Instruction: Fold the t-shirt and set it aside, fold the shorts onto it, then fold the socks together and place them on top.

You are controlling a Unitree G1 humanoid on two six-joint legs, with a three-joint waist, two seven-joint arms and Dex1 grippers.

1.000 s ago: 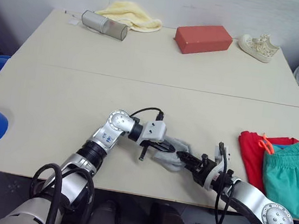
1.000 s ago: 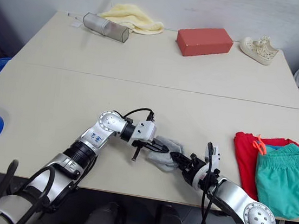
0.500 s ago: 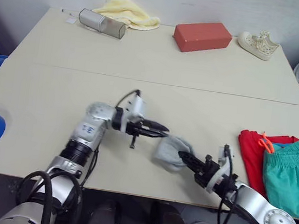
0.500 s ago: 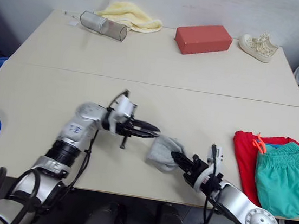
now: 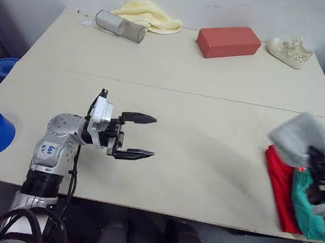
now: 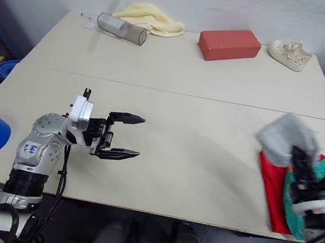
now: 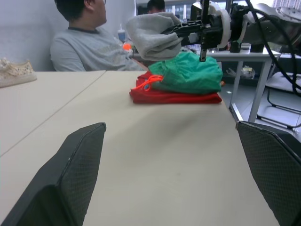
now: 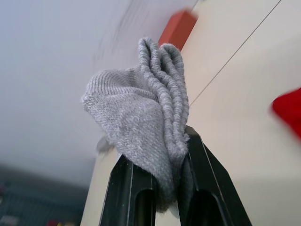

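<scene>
Two garments already lie stacked at the right front edge of the beige table [image 5: 175, 64]: the red t-shirt [image 7: 175, 98], folded flat, with the teal-green shorts [image 7: 190, 73] folded on top, their neon orange drawstring looped over the far edge. Above that stack the right gripper [image 7: 186, 29] is clamped on the socks [image 8: 143, 120], a bunched light grey knit bundle with ribbed folds, lifted clear of the shorts. The left gripper [image 5: 137, 135] hovers over the front left of the table, fingers spread wide and holding nothing. Along the far edge lie a red-brown block [image 5: 228, 42], a yellow cloth [image 5: 149, 16] and a white sneaker [image 5: 291, 52].
</scene>
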